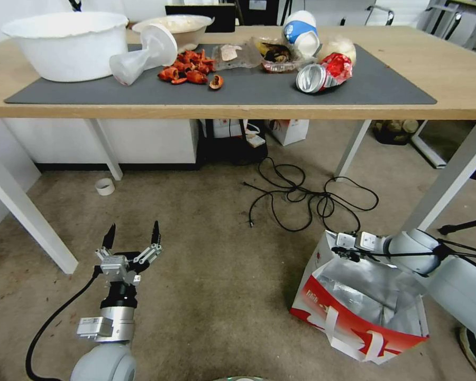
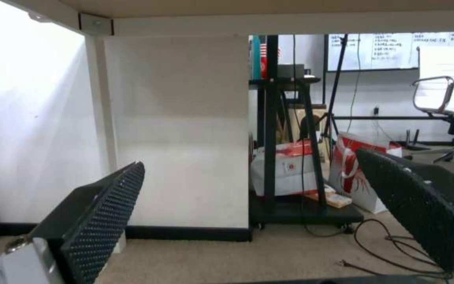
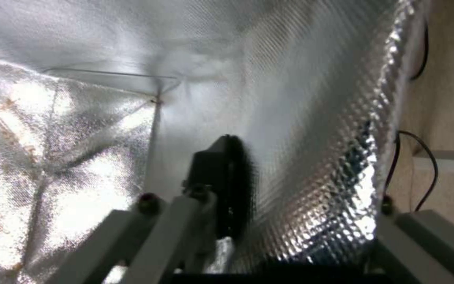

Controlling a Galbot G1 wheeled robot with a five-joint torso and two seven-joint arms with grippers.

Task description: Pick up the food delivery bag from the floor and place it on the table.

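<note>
My right gripper (image 1: pixel 339 247) is down at the far rim of the food delivery bag (image 1: pixel 354 323), which stands open on the carpet (image 1: pixel 217 296) to my right, just near of the table's right legs. Through my right wrist camera I see one finger (image 3: pixel 224 189) inside the bag against the silver foil lining (image 3: pixel 311 118), with the bag wall running between it and my other finger outside (the outer one is mostly hidden behind the foil edge). My fingers straddle that wall, but I cannot tell whether they have closed on it. The bag's red and white side faces me, and its white strap handles (image 1: pixel 333 323) hang loose down the near face.

My left gripper (image 1: pixel 132 234) hovers low over the carpet on the left, well apart from the bag, fingers spread wide and holding nothing. Its wrist camera looks under the table past both black pads (image 2: pixel 106 213).

The table (image 1: pixel 449 69) stretches across the far side, with the dark grey mat (image 1: pixel 259 87) on top. On the mat sit a white basin (image 1: pixel 69 45), a tipped plastic cup (image 1: pixel 143 53), red shell scraps (image 1: pixel 190 69) and a crushed can (image 1: pixel 317 76). A tangle of black cable (image 1: pixel 307 198) lies on the carpet under the table, just far of the bag.
</note>
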